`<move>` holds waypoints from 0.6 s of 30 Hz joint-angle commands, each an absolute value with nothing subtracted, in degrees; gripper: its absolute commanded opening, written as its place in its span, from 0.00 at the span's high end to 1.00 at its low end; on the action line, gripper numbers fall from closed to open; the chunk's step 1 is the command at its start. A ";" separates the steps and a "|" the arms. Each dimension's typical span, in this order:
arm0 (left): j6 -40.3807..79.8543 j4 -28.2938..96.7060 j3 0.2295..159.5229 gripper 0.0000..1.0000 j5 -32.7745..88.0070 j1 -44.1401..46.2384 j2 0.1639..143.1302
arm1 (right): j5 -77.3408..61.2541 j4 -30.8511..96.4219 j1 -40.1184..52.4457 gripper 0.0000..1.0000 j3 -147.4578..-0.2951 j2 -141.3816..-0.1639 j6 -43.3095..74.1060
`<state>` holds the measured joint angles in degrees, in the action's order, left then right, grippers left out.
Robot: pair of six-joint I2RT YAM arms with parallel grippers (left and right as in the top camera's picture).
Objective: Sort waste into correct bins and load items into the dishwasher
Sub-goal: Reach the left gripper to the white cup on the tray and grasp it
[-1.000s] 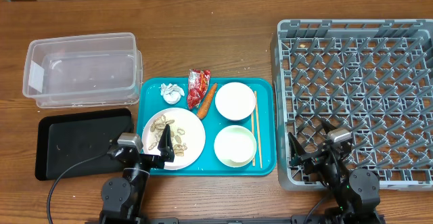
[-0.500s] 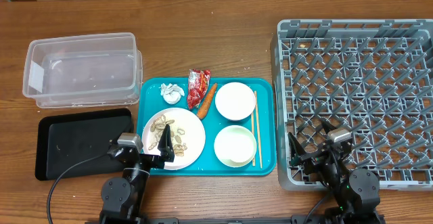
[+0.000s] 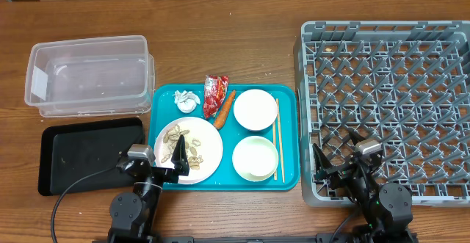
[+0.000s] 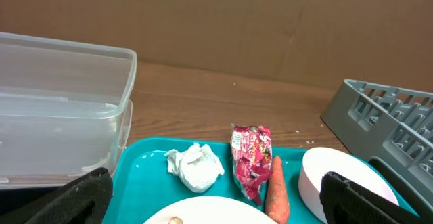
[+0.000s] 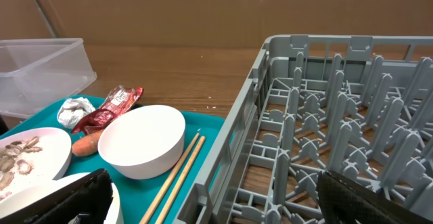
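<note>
A smooth teal tray [image 3: 288,136] of moulded plastic, rectangular with rounded corners, lies at the centre of the overhead view. In its upper left part sit a crumpled white tissue [image 3: 188,98], a crinkled, glossy red snack wrapper [image 3: 214,94] and a tapered orange carrot piece [image 3: 225,105] that touches the wrapper's lower edge. Below them a round pale plate [image 3: 211,153] carries curled beige food scraps [image 3: 192,144]. To the right, the upper bowl [image 3: 255,109] and the lower bowl [image 3: 255,157], both small, round, pale and smooth, stand one above the other. A pair of thin, light wooden chopsticks [image 3: 277,140] lies straight along the tray's right side, just beside both bowls.

At the left of the frame a clear tub [image 3: 88,78] of thin plastic, rectangular with rounded corners, shows a double rim. Just below it lies a shallow, matte black tray [image 3: 88,151]. The right side is filled by a large square grey plastic dish rack [image 3: 305,111], a lattice with upright pegs.

The left gripper [image 4: 216,198] hovers at the tray's lower left edge, its black jaws spread wide to the wrist view's lower corners, with nothing between them but open air over the plate. The right gripper [image 5: 213,187] hangs at the rack's lower left corner, likewise gaping fully and holding nothing.

Everything rests on a brown wooden table [image 3: 220,37] with visible plank grain. Behind it stands a plain brown cardboard panel [image 4: 270,21].
</note>
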<state>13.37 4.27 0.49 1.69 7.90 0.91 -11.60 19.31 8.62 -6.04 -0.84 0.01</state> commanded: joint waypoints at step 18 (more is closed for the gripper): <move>17.41 3.53 0.27 0.00 6.85 7.88 0.69 | -11.70 19.11 8.60 0.00 -5.89 -0.40 0.30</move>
<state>15.53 4.03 0.49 2.92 7.90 0.91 -11.60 19.31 8.62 -6.04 -0.84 0.03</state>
